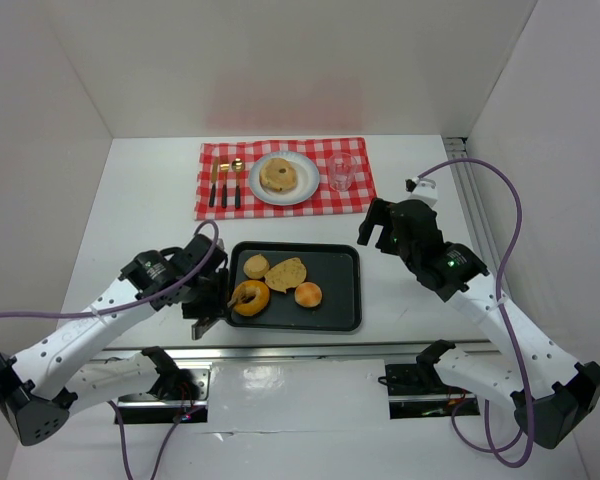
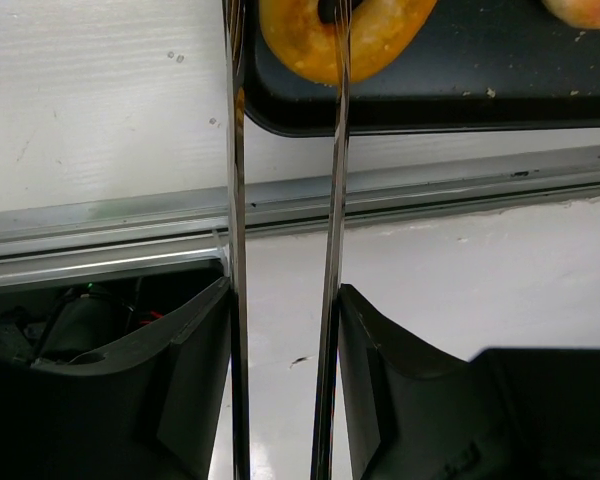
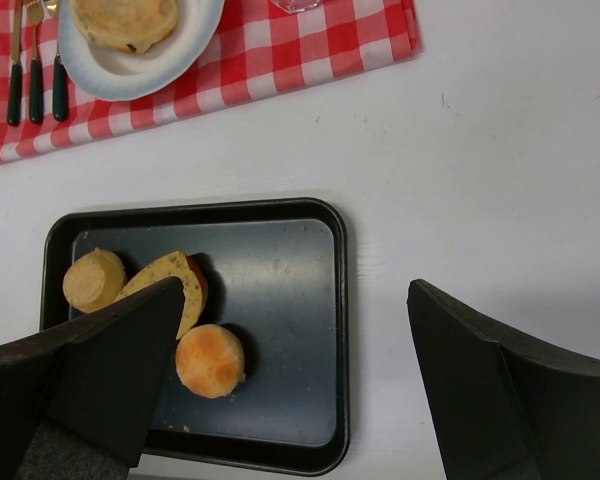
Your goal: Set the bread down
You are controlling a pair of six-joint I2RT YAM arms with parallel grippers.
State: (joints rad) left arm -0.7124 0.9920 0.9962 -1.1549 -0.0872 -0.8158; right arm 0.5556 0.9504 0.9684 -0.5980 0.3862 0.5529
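Overhead view: left gripper (image 1: pixel 208 312) sat at the left edge of a black tray (image 1: pixel 345 300), with a ring-shaped bread (image 1: pixel 250 297) just ahead of its jaws. A small roll (image 1: pixel 256 266), a slice (image 1: pixel 286 272) and a round bun (image 1: pixel 308 294) lay beyond the ring on the same tray. Right gripper (image 1: pixel 385 225) hung off the tray's far right corner, well apart from every bread. Past both sets of jaws lay a checked cloth (image 1: pixel 350 200) with a plate (image 1: pixel 305 185) carrying a bagel (image 1: pixel 278 176).

Left wrist view: the jaws were closed part way onto thin metal tongs (image 2: pixel 236 250). The two tong arms reached forward and straddled one side of the ring. Whether they pinched it could not be told.

Right wrist view: the jaws stood wide apart and held nothing. The tray lay off to the left, partly hidden by the left jaw.
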